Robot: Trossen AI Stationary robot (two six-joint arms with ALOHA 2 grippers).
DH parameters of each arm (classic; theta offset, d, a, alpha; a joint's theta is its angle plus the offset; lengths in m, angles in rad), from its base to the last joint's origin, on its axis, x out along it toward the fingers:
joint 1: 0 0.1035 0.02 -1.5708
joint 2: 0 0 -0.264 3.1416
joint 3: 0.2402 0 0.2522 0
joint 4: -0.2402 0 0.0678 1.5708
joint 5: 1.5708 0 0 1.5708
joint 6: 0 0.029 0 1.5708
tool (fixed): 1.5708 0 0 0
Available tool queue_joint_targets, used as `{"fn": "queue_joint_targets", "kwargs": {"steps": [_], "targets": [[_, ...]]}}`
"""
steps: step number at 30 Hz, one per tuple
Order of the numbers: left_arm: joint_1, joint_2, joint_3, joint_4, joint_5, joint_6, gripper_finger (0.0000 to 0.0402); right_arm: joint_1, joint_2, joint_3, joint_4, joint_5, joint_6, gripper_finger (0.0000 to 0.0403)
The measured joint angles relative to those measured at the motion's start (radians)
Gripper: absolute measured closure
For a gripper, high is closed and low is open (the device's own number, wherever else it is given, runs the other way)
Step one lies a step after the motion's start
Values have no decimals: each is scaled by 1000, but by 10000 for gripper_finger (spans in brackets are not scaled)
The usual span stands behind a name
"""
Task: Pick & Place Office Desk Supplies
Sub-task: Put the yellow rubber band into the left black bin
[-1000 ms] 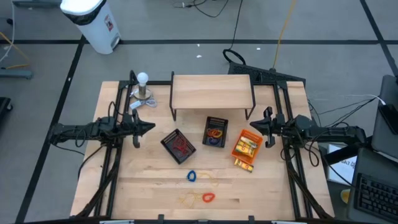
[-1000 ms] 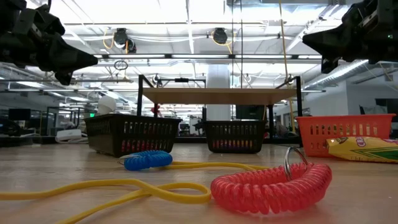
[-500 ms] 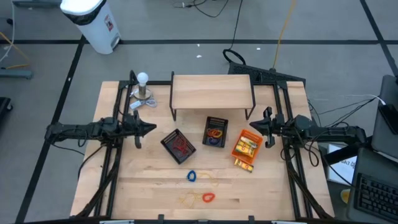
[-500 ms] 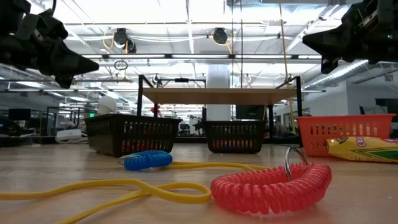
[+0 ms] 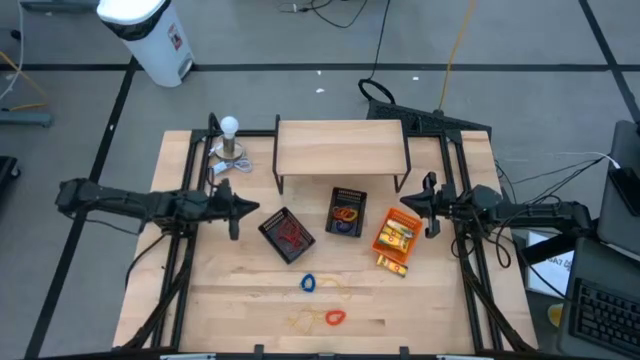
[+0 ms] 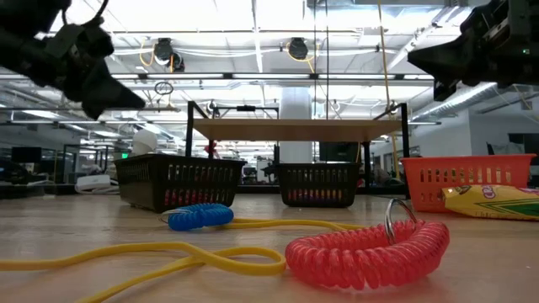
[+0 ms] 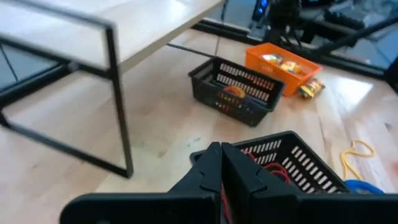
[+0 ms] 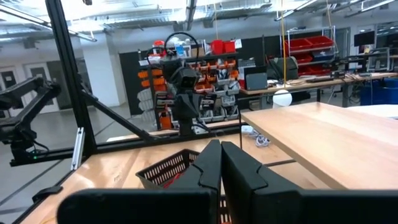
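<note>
Left gripper [image 5: 247, 208] has closed its fingers on nothing and pushed out over the table, closer now to the angled black mesh tray [image 5: 287, 235] than it was a second ago — in my judgement it is lining up a first pick, with no supply lifted yet. Right gripper [image 5: 408, 203], also closed and empty, waits at the orange tray [image 5: 397, 234], unmoved.

Nearest the front edge, the red coiled loop [image 5: 335, 317] lies flat, its long axis running roughly across the table, with a thin yellow cord [image 5: 303, 321] trailing beside it. Just beyond, the blue loop [image 5: 308, 283] sits slightly upright-long, pointing toward the trays. Farther on, a yellow packet [image 5: 392, 263] lies just beside the orange tray, long axis slanted.
</note>
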Motion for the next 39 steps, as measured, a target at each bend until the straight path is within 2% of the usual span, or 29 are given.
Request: {"fn": "queue_joint_targets", "kwargs": {"steps": [10, 17, 19, 23, 26, 32, 39], "targets": [[-61, 178, 163, 62, -6, 27, 400, 0, 0, 0, 4, 0, 0, 399], [-153, 438, 380, 63, -32, 12, 399, 0, 0, 0, 7, 0, 0, 399], [-174, 536, 454, 65, -2, 12, 398, 0, 0, 0, 8, 0, 0, 399], [-200, 716, 585, 61, 131, 22, 400, 0, 0, 0, 15, 0, 0, 399], [-215, 832, 671, 67, 151, 16, 393, 0, 0, 0, 15, 0, 0, 399], [-255, 1053, 801, 52, 150, 19, 354, 1, 0, 0, -11, -3, 22, 399], [-261, 1284, 974, -59, 205, 19, 258, 1, 0, 0, -57, -4, 41, 399]]}}
